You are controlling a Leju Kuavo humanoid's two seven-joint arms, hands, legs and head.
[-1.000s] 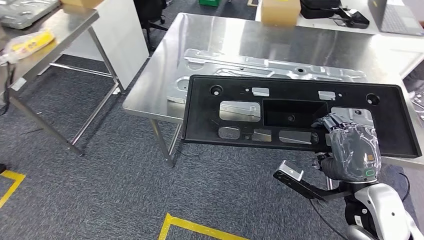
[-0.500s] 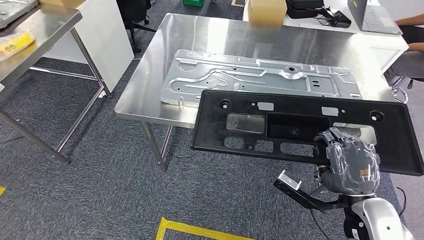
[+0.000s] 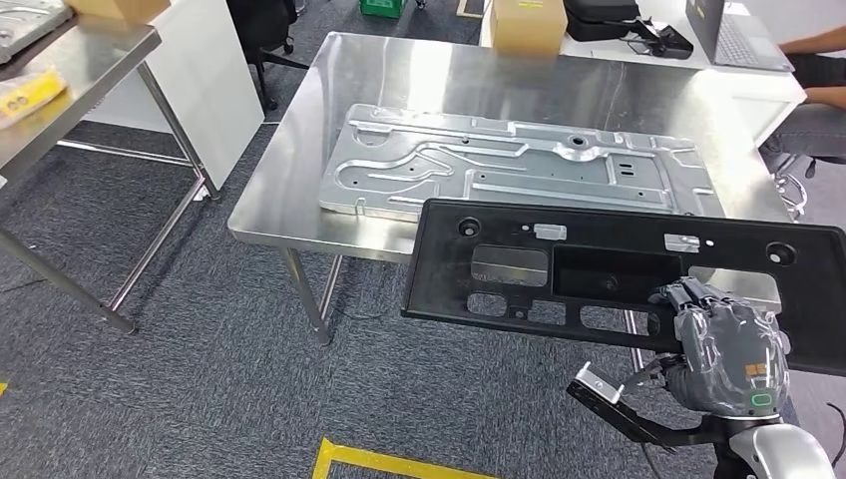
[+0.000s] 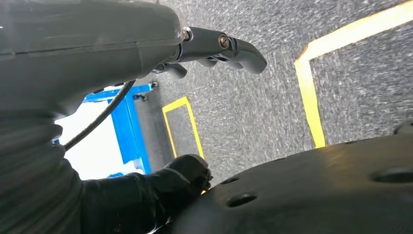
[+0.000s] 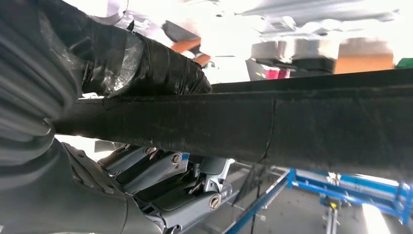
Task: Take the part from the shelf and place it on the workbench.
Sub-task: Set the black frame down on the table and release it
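Observation:
The part is a long black plastic panel (image 3: 619, 269) with several cut-outs. My right hand (image 3: 728, 349) grips its near edge from below and holds it level in the air. The panel hangs over the front edge of the steel workbench (image 3: 419, 70), in front of a large embossed metal plate (image 3: 509, 165) that lies on the bench. In the right wrist view a taped dark finger (image 5: 146, 63) presses on top of the panel's edge (image 5: 272, 126). My left hand (image 4: 146, 63) hangs over the carpet, its fingers (image 4: 229, 46) spread and holding nothing.
A second steel table (image 3: 60, 110) stands at the left with a yellow bag (image 3: 25, 92) on it. A cardboard box (image 3: 529, 25) and a laptop (image 3: 738, 35) sit beyond the workbench, and a person's arm (image 3: 813, 45) shows at the far right. Yellow tape (image 3: 399, 461) marks the carpet.
The whole view has shifted, so the camera has moved. The held panel now lies lower and further right in the picture and covers less of the metal plate.

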